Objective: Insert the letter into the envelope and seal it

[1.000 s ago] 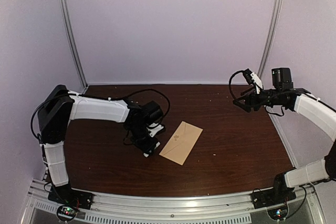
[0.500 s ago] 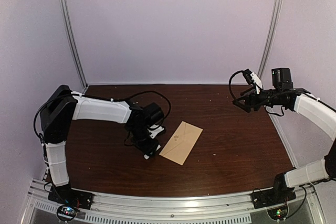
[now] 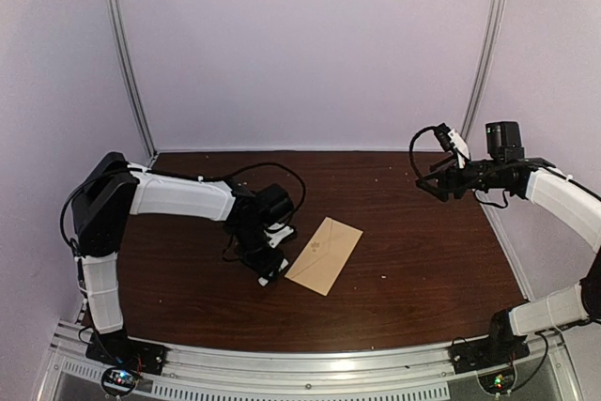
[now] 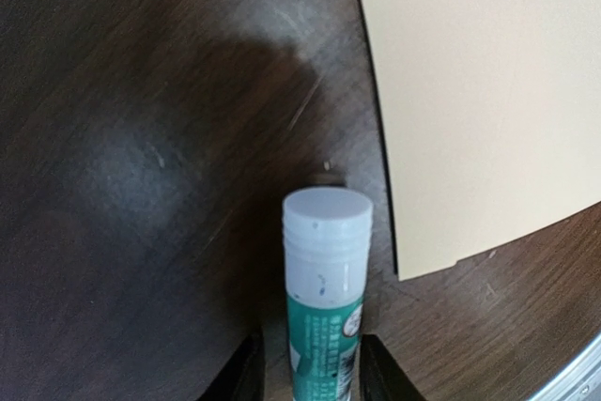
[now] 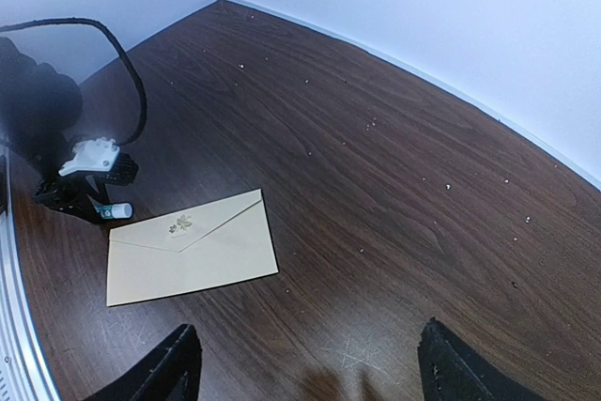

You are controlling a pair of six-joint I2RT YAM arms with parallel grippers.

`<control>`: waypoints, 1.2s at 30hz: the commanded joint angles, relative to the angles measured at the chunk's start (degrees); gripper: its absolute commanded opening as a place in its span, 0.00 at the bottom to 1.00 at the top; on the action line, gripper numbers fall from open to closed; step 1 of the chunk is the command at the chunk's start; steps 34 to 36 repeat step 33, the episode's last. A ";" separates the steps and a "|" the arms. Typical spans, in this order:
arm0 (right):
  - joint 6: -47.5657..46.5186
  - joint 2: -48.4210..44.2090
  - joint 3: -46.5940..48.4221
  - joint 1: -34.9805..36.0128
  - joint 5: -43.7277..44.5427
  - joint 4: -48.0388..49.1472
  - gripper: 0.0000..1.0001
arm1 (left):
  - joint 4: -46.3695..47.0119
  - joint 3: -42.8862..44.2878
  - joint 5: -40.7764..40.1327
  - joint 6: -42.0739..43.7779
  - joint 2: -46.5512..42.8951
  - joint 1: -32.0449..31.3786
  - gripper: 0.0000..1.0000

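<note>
The tan envelope (image 3: 324,255) lies flat on the dark wood table, flap folded down, with a small emblem at the flap's tip. It also shows in the left wrist view (image 4: 488,91) and the right wrist view (image 5: 192,249). The letter is not in view. My left gripper (image 3: 268,272) is low, just left of the envelope's near corner. In its wrist view the gripper (image 4: 310,363) is shut on a green glue stick with a white cap (image 4: 326,260). My right gripper (image 3: 427,168) hangs open and empty high at the right, jaws wide apart (image 5: 310,354).
The left arm's black cable (image 5: 113,53) loops over the table behind the gripper. A metal rail (image 3: 300,363) runs along the near edge. Pale walls close in the table's back and sides. Small crumbs dot the wood.
My left gripper has shifted slightly down with the glue stick. The envelope and the right arm have not moved.
</note>
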 commanded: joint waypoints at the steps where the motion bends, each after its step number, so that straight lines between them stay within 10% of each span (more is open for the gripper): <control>1: -0.25 0.06 -0.16 -0.42 -0.89 0.58 0.80 | 1.42 1.34 -0.46 0.48 1.29 -0.24 0.36; 9: 0.05 -0.09 1.84 -0.45 1.00 -1.13 0.81 | -3.04 5.06 -2.54 0.68 -0.30 -0.21 0.37; 11: 1.14 -0.46 3.16 -0.53 4.55 -1.34 0.98 | -5.83 7.71 -5.09 1.62 -1.91 -0.24 0.38; 20: 11.63 -0.11 12.65 -0.71 24.96 -3.13 1.00 | -17.48 24.00 -20.53 10.63 -7.87 2.83 0.45; 26: 18.08 -5.10 11.98 -0.76 32.19 8.82 1.00 | -0.20 21.34 -21.56 13.40 -18.01 11.31 0.63; 29: 20.00 -6.18 13.89 -0.71 33.41 9.79 1.00 | 9.79 15.98 -24.27 12.75 -23.19 12.59 0.96; 36: 20.22 -4.95 13.70 -0.73 32.60 8.27 1.00 | 26.98 -0.34 -33.23 7.84 -30.85 12.96 0.98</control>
